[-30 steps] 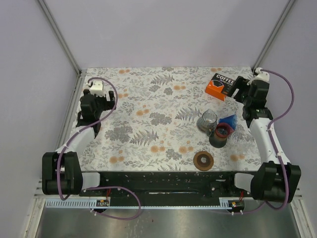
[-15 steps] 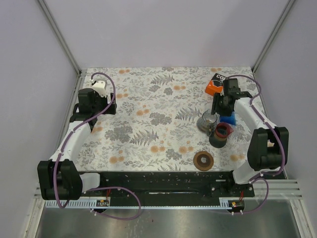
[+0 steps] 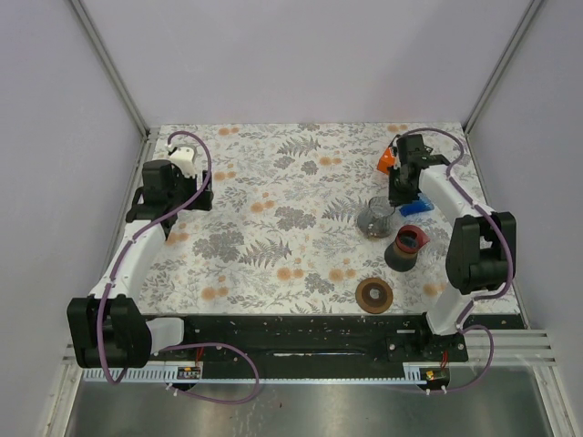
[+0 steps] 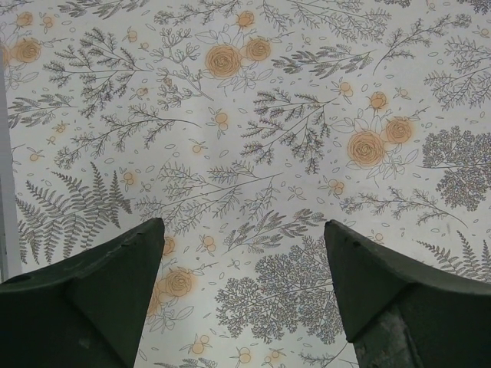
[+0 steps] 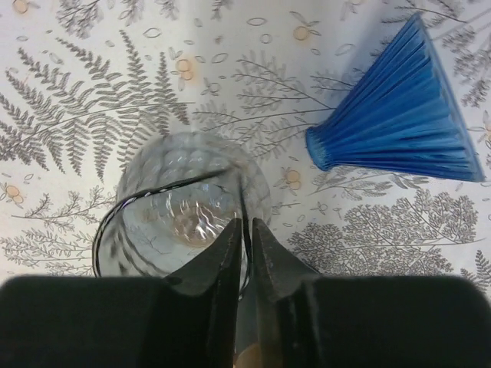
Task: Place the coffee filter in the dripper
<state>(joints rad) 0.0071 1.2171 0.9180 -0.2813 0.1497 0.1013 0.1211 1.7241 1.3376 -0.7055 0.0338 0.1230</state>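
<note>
The dripper (image 5: 184,207) is a clear ribbed glass cone with a thin black rim, and it sits on the floral cloth (image 3: 273,228). My right gripper (image 5: 245,226) is shut on its right wall, one finger inside and one outside. In the top view the right gripper (image 3: 397,195) stands over the dripper (image 3: 375,219). The coffee filter (image 5: 399,115) is a blue pleated cone lying on its side just right of the dripper, untouched; the top view shows this filter (image 3: 415,208) partly under the right arm. My left gripper (image 4: 244,230) hangs open over bare cloth at the far left (image 3: 159,196).
An orange coffee box (image 3: 386,162) lies behind the right gripper, mostly hidden by the arm. A dark cup with a red rim (image 3: 407,248) stands in front of the dripper. A brown ring (image 3: 373,293) lies near the front edge.
My right arm swung in from the back right corner to the dripper and closed its jaws on the rim. The dripper shifted slightly left. The left arm barely moved.
</note>
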